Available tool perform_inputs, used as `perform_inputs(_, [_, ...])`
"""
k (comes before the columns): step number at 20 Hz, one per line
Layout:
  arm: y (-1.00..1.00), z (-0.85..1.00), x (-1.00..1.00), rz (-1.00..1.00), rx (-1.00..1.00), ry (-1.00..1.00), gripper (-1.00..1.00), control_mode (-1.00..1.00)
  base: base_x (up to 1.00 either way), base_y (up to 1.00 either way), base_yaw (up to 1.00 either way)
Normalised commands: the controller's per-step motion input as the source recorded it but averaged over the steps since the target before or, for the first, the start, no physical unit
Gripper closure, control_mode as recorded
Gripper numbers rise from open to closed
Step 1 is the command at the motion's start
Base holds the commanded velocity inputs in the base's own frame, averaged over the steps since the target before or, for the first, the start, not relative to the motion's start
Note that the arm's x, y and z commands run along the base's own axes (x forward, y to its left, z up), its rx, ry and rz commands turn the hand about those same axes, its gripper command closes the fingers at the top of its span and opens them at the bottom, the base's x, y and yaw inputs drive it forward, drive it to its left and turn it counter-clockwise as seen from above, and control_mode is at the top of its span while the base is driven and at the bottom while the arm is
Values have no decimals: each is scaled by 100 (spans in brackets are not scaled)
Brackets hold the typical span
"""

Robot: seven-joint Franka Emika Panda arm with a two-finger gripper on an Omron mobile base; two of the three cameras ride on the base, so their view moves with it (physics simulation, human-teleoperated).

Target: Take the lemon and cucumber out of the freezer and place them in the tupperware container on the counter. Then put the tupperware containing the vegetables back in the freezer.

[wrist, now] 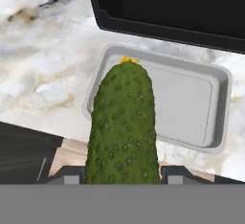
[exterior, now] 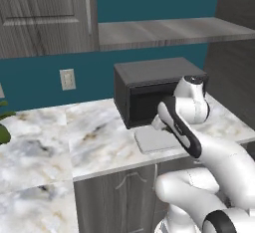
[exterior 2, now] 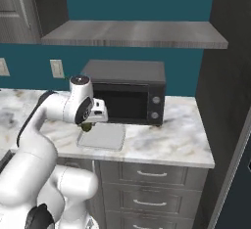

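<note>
In your hand view the cucumber [wrist: 123, 127] rises from the bottom centre of the frame, pinched between the two dark finger tips of the gripper [wrist: 121, 175] that show on either side of its base. Its knobbly green body points up the frame, and its small yellow tip sits over the far wall of the tupperware container [wrist: 217, 113]. That tray lies in the middle right of the hand view, on the marbled counter [wrist: 43, 70], just below the black microwave [wrist: 167, 7] that runs along the top edge.

In your right base view the gripper [exterior 2: 88, 125] hangs at the centre left, above the left end of the tupperware container [exterior 2: 105, 137], with a sliver of green cucumber [exterior 2: 87, 127] showing beneath the hand. The microwave [exterior 2: 130, 93] stands just behind the tray, under a grey wall shelf [exterior 2: 132, 33].

In your left base view the arm covers the right part of the tupperware container [exterior: 152, 140], which lies at the centre of the frame on the counter [exterior: 45, 142], in front of the microwave [exterior: 144, 85].
</note>
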Motion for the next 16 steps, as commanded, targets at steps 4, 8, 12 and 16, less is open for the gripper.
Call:
perform_inputs(4, [-2,-87,100,35,-3,7,100,-100,0,0,0])
perform_inputs(8, [0,-76,93,24,-6,7,100,-100,0,0,0])
perform_inputs(12, [-9,-50,67,11,-6,7,100,-100,0,0,0])
perform_inputs(16, [-22,-32,21,6,-3,0,100,-100,0,0,0])
